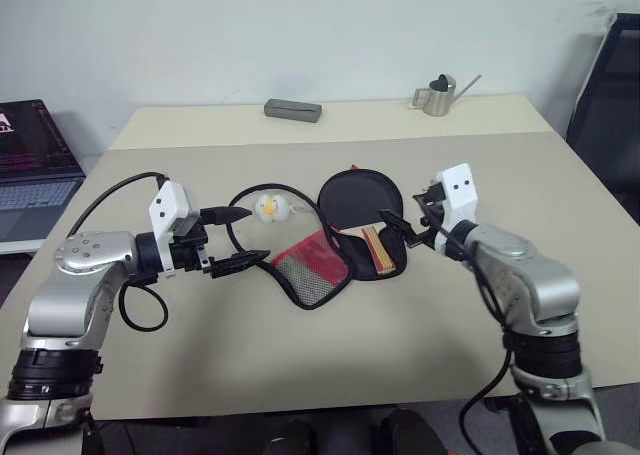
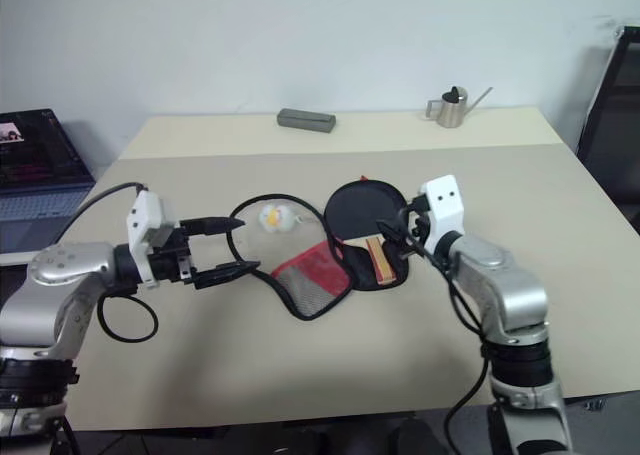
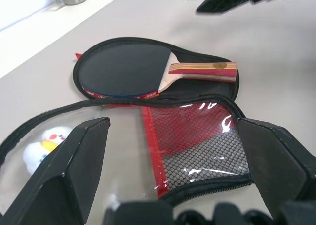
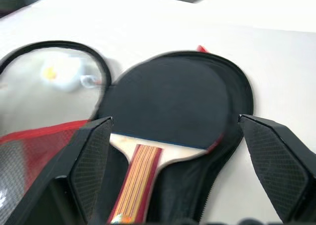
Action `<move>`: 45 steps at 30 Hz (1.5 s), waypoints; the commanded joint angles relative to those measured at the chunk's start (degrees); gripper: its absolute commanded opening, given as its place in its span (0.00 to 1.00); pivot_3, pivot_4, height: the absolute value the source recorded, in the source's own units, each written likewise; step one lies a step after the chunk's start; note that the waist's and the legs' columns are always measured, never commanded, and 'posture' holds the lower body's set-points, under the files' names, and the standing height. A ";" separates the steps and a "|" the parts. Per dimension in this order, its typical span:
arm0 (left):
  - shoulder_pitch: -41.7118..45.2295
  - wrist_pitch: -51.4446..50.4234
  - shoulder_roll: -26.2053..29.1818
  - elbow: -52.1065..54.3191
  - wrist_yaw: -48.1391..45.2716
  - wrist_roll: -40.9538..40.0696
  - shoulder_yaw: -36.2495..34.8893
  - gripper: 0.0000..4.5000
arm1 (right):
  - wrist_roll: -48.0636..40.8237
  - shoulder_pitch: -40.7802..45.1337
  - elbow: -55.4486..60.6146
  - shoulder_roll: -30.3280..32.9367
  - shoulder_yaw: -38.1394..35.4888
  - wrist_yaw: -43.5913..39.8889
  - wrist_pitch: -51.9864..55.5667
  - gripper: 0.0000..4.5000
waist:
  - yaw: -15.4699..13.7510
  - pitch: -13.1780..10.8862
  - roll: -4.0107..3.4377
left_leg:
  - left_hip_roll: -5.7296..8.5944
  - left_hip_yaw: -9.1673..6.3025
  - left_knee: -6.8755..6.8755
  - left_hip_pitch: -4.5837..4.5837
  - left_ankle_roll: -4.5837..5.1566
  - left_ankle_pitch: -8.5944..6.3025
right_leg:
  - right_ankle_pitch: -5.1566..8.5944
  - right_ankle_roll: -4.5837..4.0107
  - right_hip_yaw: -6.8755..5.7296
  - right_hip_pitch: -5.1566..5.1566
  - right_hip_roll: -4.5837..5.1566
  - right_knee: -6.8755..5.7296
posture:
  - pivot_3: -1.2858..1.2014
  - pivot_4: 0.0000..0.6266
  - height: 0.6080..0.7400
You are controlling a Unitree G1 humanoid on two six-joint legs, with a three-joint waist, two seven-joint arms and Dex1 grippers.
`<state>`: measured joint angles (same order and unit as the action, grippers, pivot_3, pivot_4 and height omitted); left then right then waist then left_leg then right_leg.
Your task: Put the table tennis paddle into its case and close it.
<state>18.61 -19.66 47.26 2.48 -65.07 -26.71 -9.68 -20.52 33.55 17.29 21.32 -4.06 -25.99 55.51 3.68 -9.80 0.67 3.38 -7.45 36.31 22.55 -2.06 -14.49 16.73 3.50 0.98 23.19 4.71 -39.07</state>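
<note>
- We see the table tennis paddle (image 3: pixel 123 69) already lying in the case (image 1: pixel 385 265): its black blade fills the round far end of the bottom half and its striped handle points toward the near edge of the table (image 1: pixel 300 355).
- The lid of the case, with its red and mesh panel (image 1: pixel 305 267), is folded open to the left and lies flat on the table beside the paddle.
- The duck charm (image 1: pixel 267 208) sits further left, inside the loop of the lid's zip edge.
- Our left gripper (image 1: pixel 238 239) has its jaws spread wide and empty; it hovers just left of the lid, pointing right at the lid's edge.
- Our right gripper (image 1: pixel 398 224) is also spread wide and holds nothing; it hangs just above the handle end of the case, on the right.
- In our judgement the insertion is done and the step in hand is closing the lid.
- To do it well, we should pinch the lid's free left rim with the left gripper, lift it, and swing it rightward over the blade.
- The right gripper could steady the bottom half so the case does not slide.
- We should check that the handle stays inside the zip line; if it slips out, the zip may catch on it.
</note>
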 commanded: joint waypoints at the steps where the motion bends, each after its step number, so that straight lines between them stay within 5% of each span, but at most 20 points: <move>1: -1.59 -0.20 0.58 2.02 1.43 -0.78 -2.57 1.00 | -3.99 2.49 1.94 3.95 -1.47 -5.52 -0.53 0.99 | -0.02 0.00 0.00 | 0.00 0.00 0.01 0.01 0.00 0.00 | 0.00 0.00 0.00 0.00 0.00 0.01 | 0.52 0.24 1.00; 13: -3.78 3.49 0.32 -4.84 6.26 5.47 -0.93 1.00 | -7.60 7.57 -2.36 22.37 -0.11 -24.98 -8.06 0.99 | -0.50 0.02 0.04 | 0.00 -0.03 0.13 0.07 0.01 -0.01 | 0.00 0.00 -0.07 -0.04 0.02 0.01 | 0.52 0.24 1.00; 45: 12.67 13.48 -11.89 -30.59 8.97 14.81 7.40 1.00 | -15.15 7.36 -1.25 31.25 -3.48 -35.59 -10.08 0.99 | -1.10 0.02 0.05 | 0.12 -0.12 0.63 0.34 0.02 -0.02 | -0.08 0.06 -0.20 -0.02 0.12 -0.05 | 0.52 0.24 1.00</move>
<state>29.47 -7.82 35.58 -28.39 -55.75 -11.91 -2.40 -34.14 39.83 15.16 51.32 -4.73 -60.13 46.57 2.58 -9.79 0.73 3.51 -7.56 36.94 22.89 -2.03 -14.51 16.65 3.56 0.78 23.16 4.83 -39.13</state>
